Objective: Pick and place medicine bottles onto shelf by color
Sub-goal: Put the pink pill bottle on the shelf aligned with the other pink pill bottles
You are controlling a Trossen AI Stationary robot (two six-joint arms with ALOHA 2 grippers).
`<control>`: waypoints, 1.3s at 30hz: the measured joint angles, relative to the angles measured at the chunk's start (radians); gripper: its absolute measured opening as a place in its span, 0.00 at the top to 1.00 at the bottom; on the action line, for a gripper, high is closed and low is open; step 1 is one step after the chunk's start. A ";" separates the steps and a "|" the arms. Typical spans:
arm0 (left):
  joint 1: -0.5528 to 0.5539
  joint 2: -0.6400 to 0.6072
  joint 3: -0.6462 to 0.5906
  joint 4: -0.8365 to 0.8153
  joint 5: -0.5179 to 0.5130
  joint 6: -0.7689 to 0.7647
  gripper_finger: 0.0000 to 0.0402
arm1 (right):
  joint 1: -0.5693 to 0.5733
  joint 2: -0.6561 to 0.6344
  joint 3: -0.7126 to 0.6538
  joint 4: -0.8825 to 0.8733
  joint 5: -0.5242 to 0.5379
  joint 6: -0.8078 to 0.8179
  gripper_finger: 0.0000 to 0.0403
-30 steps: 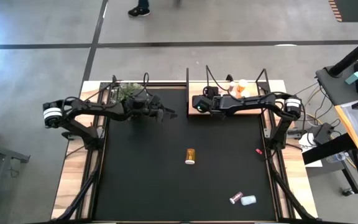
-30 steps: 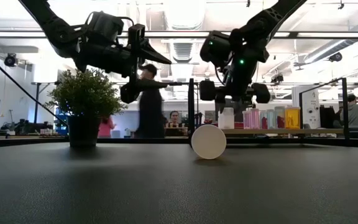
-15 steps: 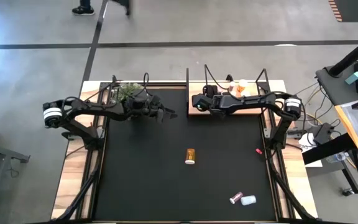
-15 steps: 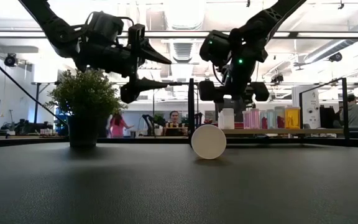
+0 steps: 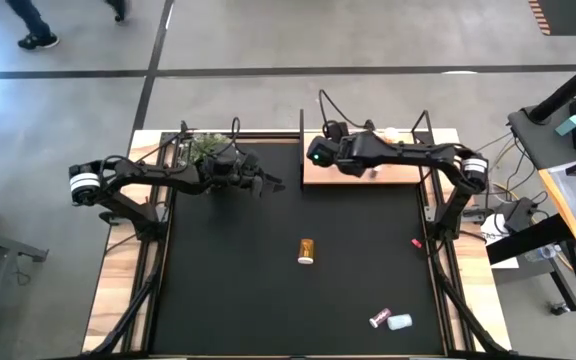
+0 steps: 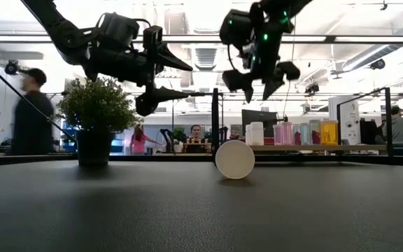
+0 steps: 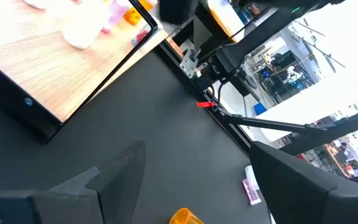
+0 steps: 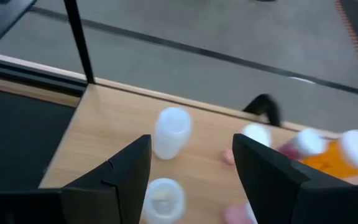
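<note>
shelf bottles (image 6: pixel 285 133): row standing upright on the shelf, long axes vertical, caps up. From the low view: white ones at the near-left end, then pink, a clear one, an orange one at the far end.
two white bottles (image 8: pixel 171 131): right wrist view shows them upright on the wood just ahead of the right gripper's fingers, one behind the other, apart from the fingers. Pink and orange ones beside them, blurred.
shelf (image 5: pixel 408 175): light wood board in a black frame with posts, at the back of the desk, right of centre.
orange bottle (image 5: pixel 306 250): lying on its side mid-desk, long axis running front to back, white cap toward the front edge. In the low view its cap faces the camera as a white disc (image 6: pixel 234 159).
pink bottle (image 5: pixel 379 318): on its side near the front right, long axis diagonal.
clear bottle (image 5: pixel 400 322): on its side, just beside the pink one, long axis roughly left-right.
right gripper (image 6: pixel 259 75): up in the air over the left end of the shelf, clear of the bottles; jaws parted, nothing between them.
left gripper (image 6: pixel 177 78): hovering over the back left of the desk, next to the plant; jaws spread wide, empty.
plant (image 6: pixel 96 112): potted, back left corner.
desk (image 5: pixel 228 290): black mat, wood edges.
red speck (image 5: pixel 416 243): right side of the mat.
person (image 6: pixel 32 115): in the room behind, left of the plant.
</note>
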 joint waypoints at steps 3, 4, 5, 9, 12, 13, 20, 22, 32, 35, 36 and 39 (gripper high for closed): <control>0.000 0.000 0.000 0.000 0.000 0.000 0.32 | 0.010 -0.010 0.074 -0.135 0.000 0.000 0.46; 0.000 0.000 0.000 0.000 0.000 0.000 0.32 | 0.017 -0.013 0.097 -0.179 0.000 0.000 0.47; 0.000 0.000 0.000 0.000 0.001 0.000 0.32 | 0.026 -0.018 0.118 -0.219 -0.001 0.000 0.47; 0.000 0.000 0.000 0.000 0.001 0.000 0.32 | 0.083 -0.053 0.172 -0.338 -0.010 0.004 0.48; 0.000 0.000 0.000 0.000 0.002 0.000 0.32 | 0.145 -0.098 0.187 -0.387 -0.061 0.045 0.50; 0.000 0.000 0.000 0.000 0.002 0.000 0.32 | 0.170 -0.116 0.188 -0.399 -0.089 0.061 0.51; 0.000 0.000 0.000 0.000 0.064 0.003 0.32 | 0.366 -0.203 0.185 -0.457 -0.292 0.174 0.53; 0.000 0.000 0.000 0.000 0.087 0.003 0.32 | 0.426 -0.213 0.185 -0.485 -0.337 0.251 0.53; -0.001 0.000 0.000 0.000 0.180 -0.019 0.32 | 0.702 -0.206 0.175 -0.742 -0.642 0.718 0.53; -0.001 0.000 0.000 0.000 0.180 -0.099 0.32 | 0.774 -0.208 0.156 -0.792 -0.659 0.824 0.53; -0.001 0.000 0.000 0.000 0.180 -0.102 0.32 | 0.793 -0.215 0.144 -0.781 -0.659 0.845 0.53; -0.002 0.000 0.000 0.000 0.180 -0.113 0.32 | 0.854 -0.212 0.131 -0.771 -0.658 0.953 0.53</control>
